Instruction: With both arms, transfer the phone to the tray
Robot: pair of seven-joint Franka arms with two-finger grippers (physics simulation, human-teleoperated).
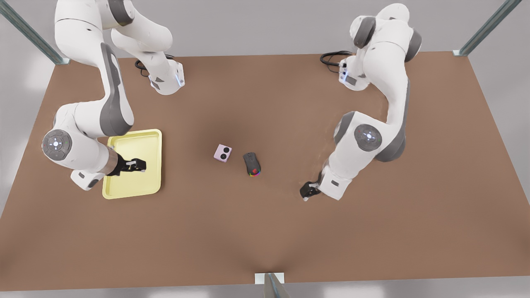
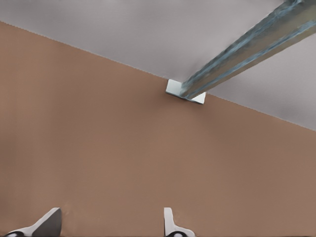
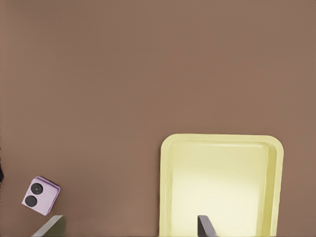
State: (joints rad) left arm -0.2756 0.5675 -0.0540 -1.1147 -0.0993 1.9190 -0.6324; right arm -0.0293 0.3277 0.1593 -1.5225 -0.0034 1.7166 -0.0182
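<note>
The pale pink phone [image 1: 222, 153] lies flat on the brown table near its middle, both black lenses up; the right wrist view shows this phone [image 3: 41, 195] too. On the front view's left lies the pale yellow tray [image 1: 136, 140], seen also in the right wrist view [image 3: 222, 168]. My right gripper [image 1: 138, 164] hovers over the tray, open and holding nothing, its fingertips [image 3: 205, 226] wide apart. My left gripper [image 1: 306, 193] is high over bare table on the front view's right, well away from the phone, and it too is open [image 2: 108, 221] and holds nothing.
A black mouse [image 1: 251, 164] with rainbow lights lies just to the front view's right of the phone. A metal frame post [image 1: 269, 281] stands at the table's near edge, also seen from the left wrist [image 2: 187, 91]. Both arm bases stand at the far edge.
</note>
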